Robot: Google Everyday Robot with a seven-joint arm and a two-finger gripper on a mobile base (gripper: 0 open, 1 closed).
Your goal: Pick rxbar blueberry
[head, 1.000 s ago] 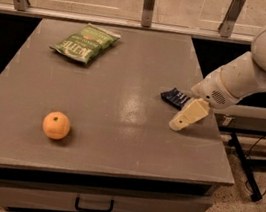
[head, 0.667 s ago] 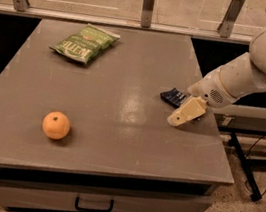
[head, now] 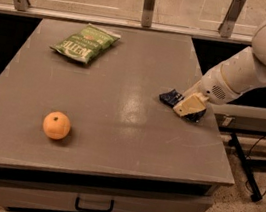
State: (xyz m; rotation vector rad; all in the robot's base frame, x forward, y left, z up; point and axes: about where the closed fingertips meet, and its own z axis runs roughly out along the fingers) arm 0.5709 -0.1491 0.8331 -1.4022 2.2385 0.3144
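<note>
Progress: reach judged done, lift not yet made | gripper (head: 189,106) seen on rxbar blueberry (head: 170,97), right of centre | opening and hold: cannot be told

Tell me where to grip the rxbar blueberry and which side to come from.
Probably across its narrow width, from above: the rxbar blueberry lies flat on the table, too thin for a side approach. The gripper is over the middle of it, near the table's edge.
</note>
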